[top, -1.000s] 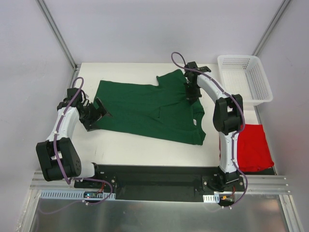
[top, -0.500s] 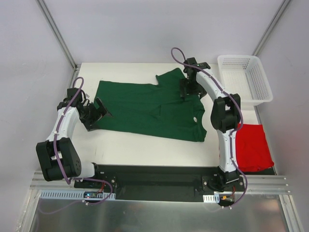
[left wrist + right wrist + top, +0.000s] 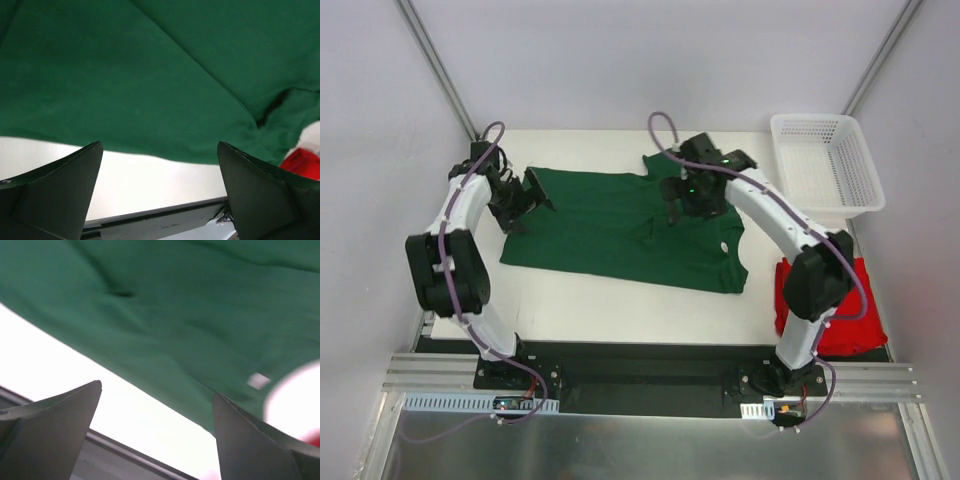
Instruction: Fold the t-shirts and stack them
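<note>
The green t-shirt [image 3: 620, 225] lies spread across the middle of the white tabletop [image 3: 620, 305], its long side running left to right and its collar toward the right end. The cloth is mostly flat, with a few creases and a bunched fold near the right end, where a small white label [image 3: 728, 243] shows. The left gripper [image 3: 525, 195] sits at the shirt's far-left corner. In the left wrist view its fingers [image 3: 60, 185] are spread wide with nothing between them, and the near hem of the green cloth and bare tabletop lie beyond. The right gripper [image 3: 682, 197] hangs over the shirt's upper right part. In the right wrist view, which is blurred, its fingers [image 3: 55, 425] also stand apart and hold nothing, with green cloth and white tabletop past them. Neither gripper touches the cloth. A folded red t-shirt [image 3: 840, 300] rests at the right edge of the tabletop, apart from the green one, partly behind the right arm. A white mesh basket [image 3: 860, 170] stands at the far right corner.
</note>
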